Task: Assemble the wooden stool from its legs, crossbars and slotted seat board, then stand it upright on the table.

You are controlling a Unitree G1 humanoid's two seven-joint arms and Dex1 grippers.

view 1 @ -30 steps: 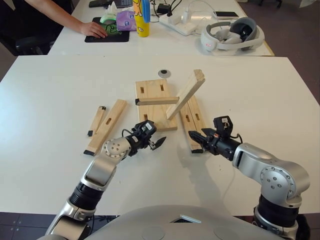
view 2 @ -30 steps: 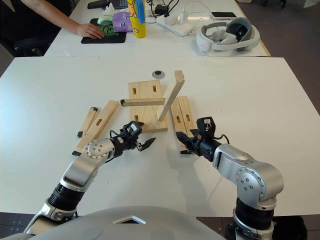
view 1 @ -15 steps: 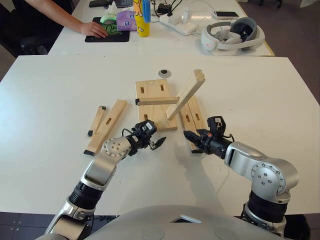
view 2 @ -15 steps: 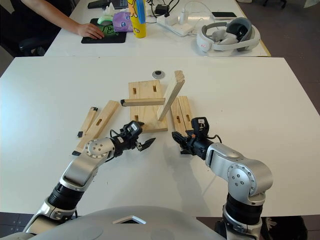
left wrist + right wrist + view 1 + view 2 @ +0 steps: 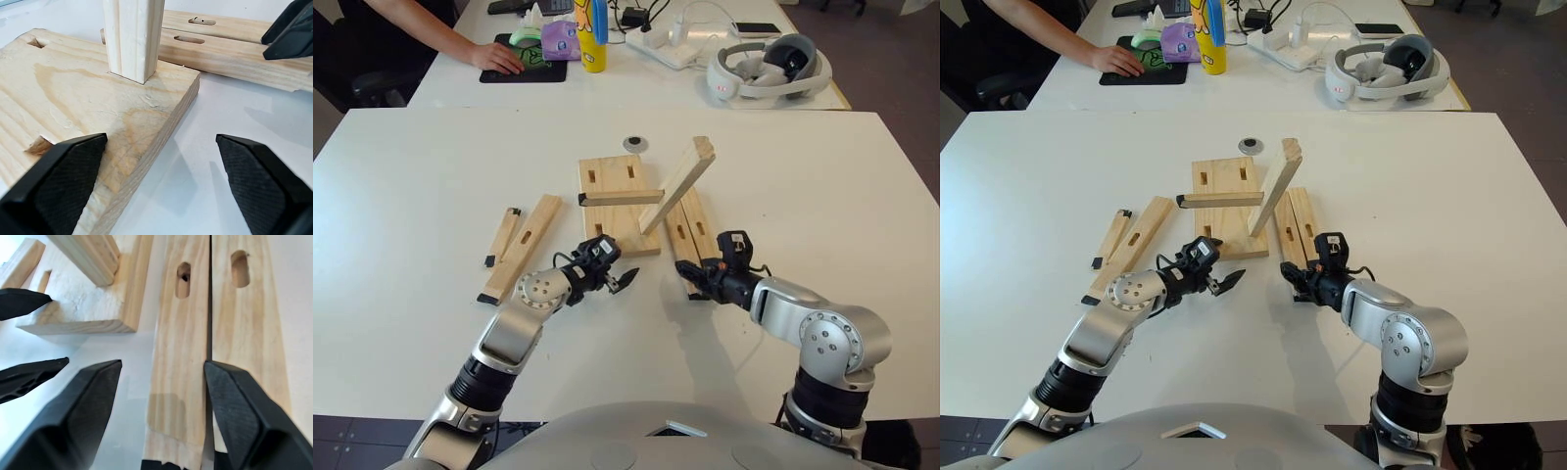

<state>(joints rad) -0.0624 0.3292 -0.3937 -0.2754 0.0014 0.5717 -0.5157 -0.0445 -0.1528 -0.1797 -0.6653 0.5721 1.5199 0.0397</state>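
While low over the counter (image 5: 401, 157), left pincer (image 5: 626, 279) released, fingers spread, just off the near corner of the slotted seat board (image 5: 607, 176) lying flat mid-counter. Planted in the board and tilted: one leg (image 5: 683, 176); fixed in the leg above the board: a crossbar (image 5: 619, 198). Likewise unclenched, right pincer (image 5: 691, 279) astride the near end of the inner of two flat legs (image 5: 690, 230) just beside the board. Farther left, well apart: a slotted plank (image 5: 524, 245) and a short bar (image 5: 502, 235)

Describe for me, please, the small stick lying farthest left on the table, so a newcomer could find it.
On the white table, find the seat board in the middle. Left of it two wooden pieces lie side by side. The crossbar is the outer one, narrower and shorter than the slotted leg beside it.
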